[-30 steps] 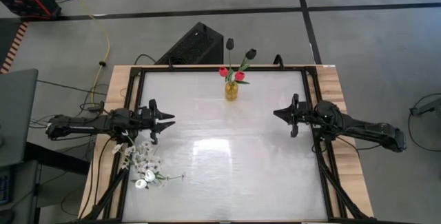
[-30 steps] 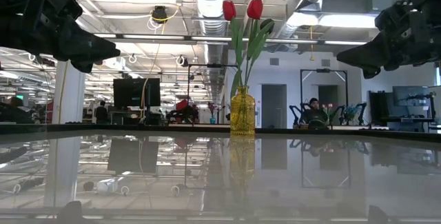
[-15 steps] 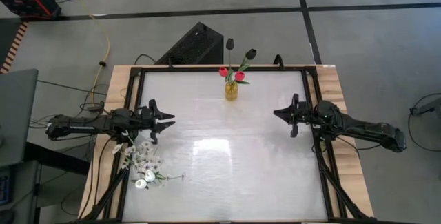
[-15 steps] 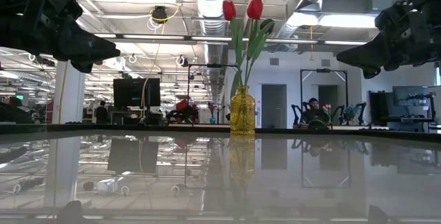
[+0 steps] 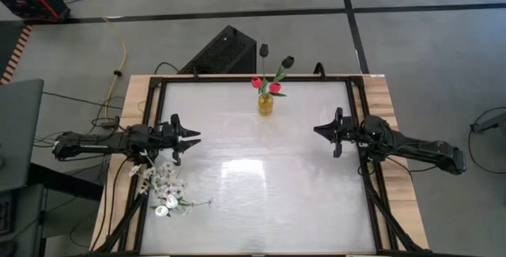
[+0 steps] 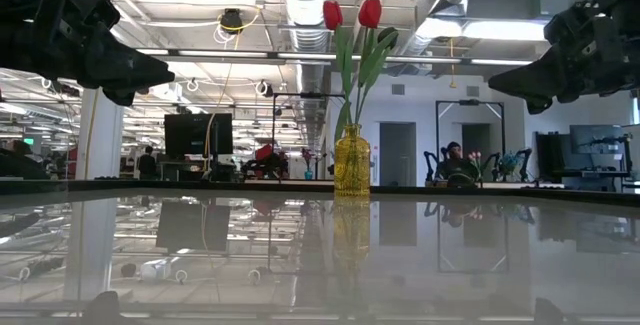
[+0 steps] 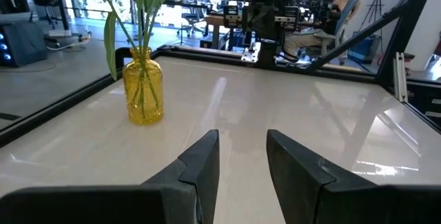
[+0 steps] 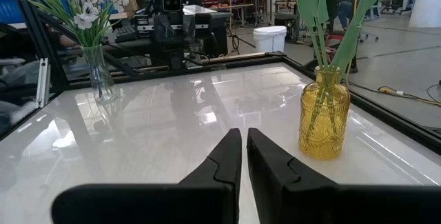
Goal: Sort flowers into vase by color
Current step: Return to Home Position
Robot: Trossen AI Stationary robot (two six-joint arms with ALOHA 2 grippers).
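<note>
A yellow glass vase [image 5: 266, 104] stands near the middle of the table's far edge and holds two red tulips [image 6: 350, 13] with green leaves. Two dark bud shapes [image 5: 277, 56] show just past that edge; whether they stand in the vase, I cannot tell. White tulips and tiny white blossoms [image 5: 166, 190] stand in a clear glass vase [image 8: 100, 79] at the table's left near side. My left gripper [image 5: 196, 136] hovers open above the table's left side, beside the white flowers. My right gripper [image 5: 317, 130] hovers shut above the right side. Both point at the table's middle.
A black frame [image 5: 158, 122] runs round the glossy white table top [image 5: 261, 178]. A dark box [image 5: 225, 51] sits on the floor beyond the far edge. People and other workbenches show in the room behind [image 6: 455, 160], away from the table.
</note>
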